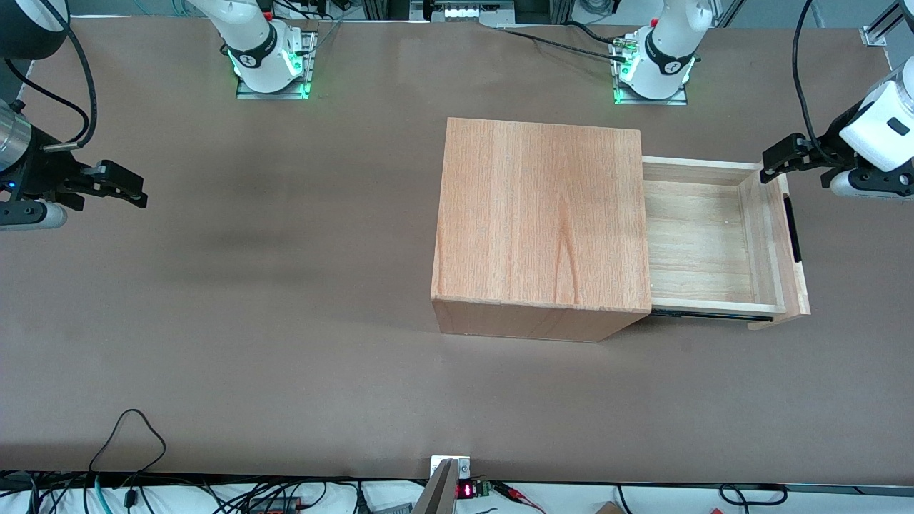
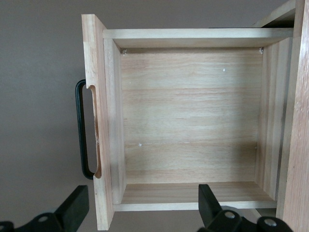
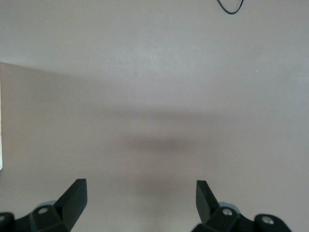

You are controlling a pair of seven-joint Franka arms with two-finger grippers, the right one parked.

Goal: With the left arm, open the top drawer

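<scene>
The top drawer (image 1: 700,243) stands pulled far out of the wooden cabinet (image 1: 543,221), toward the working arm's end of the table, and nothing lies in it. Its slim black bar handle (image 1: 791,228) runs along the front panel. The left arm (image 1: 882,128) reaches in from that end. Its gripper (image 1: 770,163) hovers above the drawer's front corner farther from the front camera. In the left wrist view the gripper (image 2: 142,203) is open, its fingers spread wide and apart from the drawer (image 2: 188,116) and the handle (image 2: 82,130), with nothing held.
The brown table top (image 1: 285,321) stretches around the cabinet. Two arm bases (image 1: 653,71) with green lights stand at the table edge farthest from the front camera. Loose black cables (image 1: 132,435) lie at the nearest edge.
</scene>
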